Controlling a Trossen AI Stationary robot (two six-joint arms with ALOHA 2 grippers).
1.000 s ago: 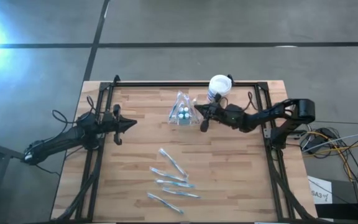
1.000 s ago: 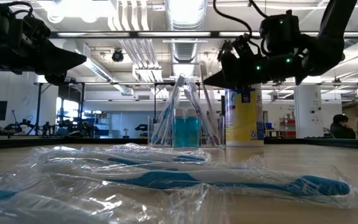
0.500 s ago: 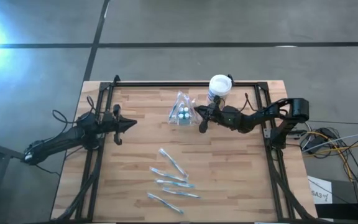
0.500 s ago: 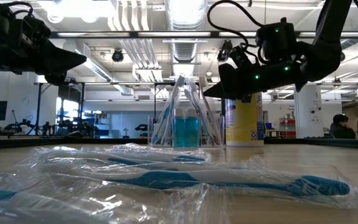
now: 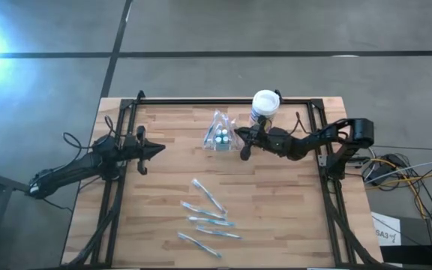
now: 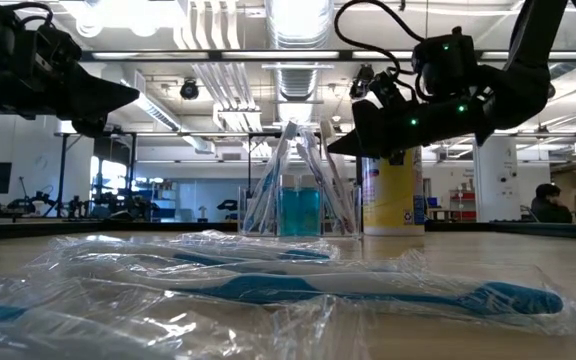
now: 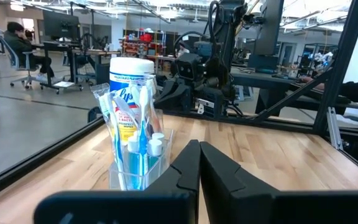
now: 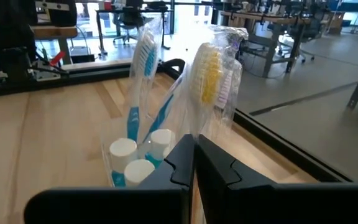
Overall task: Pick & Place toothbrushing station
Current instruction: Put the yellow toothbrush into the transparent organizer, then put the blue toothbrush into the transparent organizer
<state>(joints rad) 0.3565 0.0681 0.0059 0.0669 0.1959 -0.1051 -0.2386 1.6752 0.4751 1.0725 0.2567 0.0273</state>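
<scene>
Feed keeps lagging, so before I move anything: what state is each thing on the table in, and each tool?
toothbrushing station: upright, holding wrapped brushes, not gripped.
canister: upright, white lid on.
wrapped toothbrushes: lying flat, loose, in their wrappers.
right tool: shut, empty, close beside the station.
left tool: shut, empty, well clear of the station.

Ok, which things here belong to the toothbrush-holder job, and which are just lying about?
Job:
clear holder stocked with toothbrushes
right gripper, shut, just beside the holder

Lying about:
white-lidded canister
wrapped toothbrushes loose on the table
left gripper, shut, waiting at the left
</scene>
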